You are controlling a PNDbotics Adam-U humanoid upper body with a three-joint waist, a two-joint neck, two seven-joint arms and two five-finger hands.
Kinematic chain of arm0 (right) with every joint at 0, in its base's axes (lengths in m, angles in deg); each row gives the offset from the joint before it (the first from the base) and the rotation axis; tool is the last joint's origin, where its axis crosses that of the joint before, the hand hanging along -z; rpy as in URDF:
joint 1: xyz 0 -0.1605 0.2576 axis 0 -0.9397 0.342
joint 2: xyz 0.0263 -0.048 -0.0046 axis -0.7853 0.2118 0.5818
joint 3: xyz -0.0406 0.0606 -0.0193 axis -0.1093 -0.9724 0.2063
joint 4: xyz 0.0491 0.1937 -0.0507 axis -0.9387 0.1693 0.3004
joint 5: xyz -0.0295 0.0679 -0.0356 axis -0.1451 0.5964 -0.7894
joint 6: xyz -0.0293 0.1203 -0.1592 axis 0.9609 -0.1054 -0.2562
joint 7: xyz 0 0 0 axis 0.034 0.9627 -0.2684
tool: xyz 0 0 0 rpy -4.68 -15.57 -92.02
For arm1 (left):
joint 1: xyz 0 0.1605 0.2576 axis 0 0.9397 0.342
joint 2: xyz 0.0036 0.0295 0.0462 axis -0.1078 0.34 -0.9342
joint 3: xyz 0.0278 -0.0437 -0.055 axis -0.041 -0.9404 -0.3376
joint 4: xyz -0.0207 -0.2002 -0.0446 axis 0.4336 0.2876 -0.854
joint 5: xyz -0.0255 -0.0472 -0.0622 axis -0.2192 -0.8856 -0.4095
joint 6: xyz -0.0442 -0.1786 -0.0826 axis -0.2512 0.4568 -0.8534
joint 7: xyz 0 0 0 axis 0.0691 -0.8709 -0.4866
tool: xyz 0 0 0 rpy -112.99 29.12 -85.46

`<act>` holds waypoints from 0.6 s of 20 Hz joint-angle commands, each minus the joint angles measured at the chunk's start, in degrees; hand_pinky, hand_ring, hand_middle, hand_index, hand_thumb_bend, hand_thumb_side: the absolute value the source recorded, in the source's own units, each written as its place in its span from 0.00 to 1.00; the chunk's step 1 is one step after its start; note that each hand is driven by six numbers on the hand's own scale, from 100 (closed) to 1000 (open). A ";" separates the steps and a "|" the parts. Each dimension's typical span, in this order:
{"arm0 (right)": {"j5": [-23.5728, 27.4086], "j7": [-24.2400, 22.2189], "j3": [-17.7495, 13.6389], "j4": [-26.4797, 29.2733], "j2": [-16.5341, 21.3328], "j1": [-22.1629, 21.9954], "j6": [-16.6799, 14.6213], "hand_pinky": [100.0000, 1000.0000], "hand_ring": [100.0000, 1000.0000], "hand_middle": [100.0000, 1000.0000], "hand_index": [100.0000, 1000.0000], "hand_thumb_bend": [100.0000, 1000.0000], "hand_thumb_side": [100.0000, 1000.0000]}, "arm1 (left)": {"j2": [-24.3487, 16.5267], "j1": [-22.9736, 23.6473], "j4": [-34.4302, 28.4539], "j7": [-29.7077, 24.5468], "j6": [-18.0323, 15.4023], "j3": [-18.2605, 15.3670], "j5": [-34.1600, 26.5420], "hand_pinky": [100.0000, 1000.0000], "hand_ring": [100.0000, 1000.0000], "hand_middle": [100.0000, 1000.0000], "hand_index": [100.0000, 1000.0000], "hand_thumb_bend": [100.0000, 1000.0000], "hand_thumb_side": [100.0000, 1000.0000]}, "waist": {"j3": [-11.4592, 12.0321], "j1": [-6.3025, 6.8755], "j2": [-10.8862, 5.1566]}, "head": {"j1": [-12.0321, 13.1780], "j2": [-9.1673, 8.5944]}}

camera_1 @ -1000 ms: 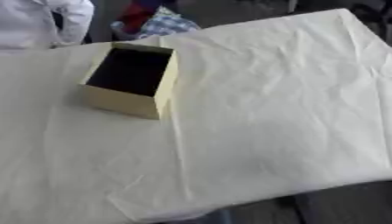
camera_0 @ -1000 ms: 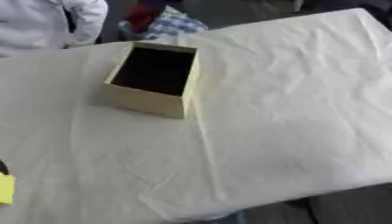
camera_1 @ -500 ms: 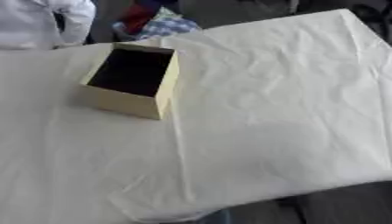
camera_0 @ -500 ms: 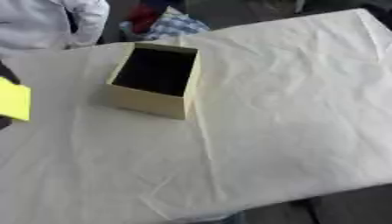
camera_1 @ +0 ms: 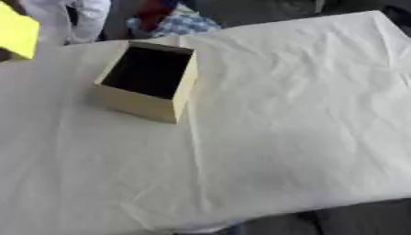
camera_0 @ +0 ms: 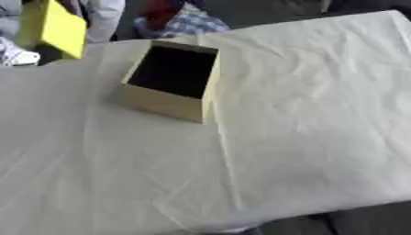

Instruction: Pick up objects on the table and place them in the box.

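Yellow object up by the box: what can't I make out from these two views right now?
- How the left hand grips the yellow object: only part of the hand shows, at the object's lower left in the left eye view.
- Its full shape: the right eye view cuts it off at the left edge.
- The box inside: too dark to tell whether anything lies in it.
- The right hand: in neither view.

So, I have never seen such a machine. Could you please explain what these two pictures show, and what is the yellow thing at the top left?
Both pictures come from one stereo camera in a humanoid robot's head, looking down: left eye and right eye, nearly identical. A table under a wrinkled pale cloth carries an open cardboard box, dark inside. The yellow object at the upper left is raised above the table; the robot's left hand carries it. Nothing else lies on the cloth.
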 commanded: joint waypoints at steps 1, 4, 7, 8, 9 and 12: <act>0.61 -0.35 0.06 0.85 0.69 1.06 -0.25 0.55 0.62 0.48 0.67 0.00 0.89 | 3.13 -3.95 4.57 -0.79 -1.68 0.16 1.93 0.44 0.52 0.44 0.53 0.00 0.15 | -0.32 -0.44 -0.19 | 1.01 -1.20; 0.95 -0.62 0.26 0.85 0.31 1.89 -0.39 0.55 0.62 0.48 0.67 0.00 0.89 | 6.62 -6.92 8.96 -0.71 -3.73 0.35 4.60 0.44 0.52 0.44 0.54 0.00 0.15 | -0.95 -0.68 0.81 | 1.85 -2.62; 1.32 -0.89 0.47 0.85 0.00 2.93 -0.53 0.55 0.62 0.48 0.66 0.00 0.89 | 9.48 -9.12 12.68 0.22 -6.00 0.07 7.55 0.45 0.53 0.45 0.55 0.00 0.14 | -1.97 -0.78 1.97 | 2.58 -3.95; 1.45 -0.99 0.55 0.85 -0.12 3.25 -0.58 0.55 0.62 0.48 0.66 0.00 0.89 | 10.20 -9.70 13.63 0.62 -6.78 0.00 8.56 0.45 0.53 0.45 0.55 0.00 0.14 | -2.40 -0.79 2.34 | 2.79 -4.35; 1.58 -1.11 0.64 0.85 -0.26 3.52 -0.62 0.55 0.62 0.48 0.66 0.00 0.89 | 10.95 -10.28 14.54 1.02 -7.49 -0.09 9.47 0.45 0.53 0.45 0.55 0.00 0.13 | -2.86 -0.78 2.71 | 2.98 -4.75; 1.99 -1.53 0.98 0.85 -0.62 4.54 -0.71 0.55 0.62 0.48 0.66 0.00 0.90 | 13.07 -12.00 17.15 2.42 -9.21 -0.54 12.29 0.46 0.53 0.45 0.55 0.00 0.12 | -4.31 -0.58 3.73 | 4.17 -6.18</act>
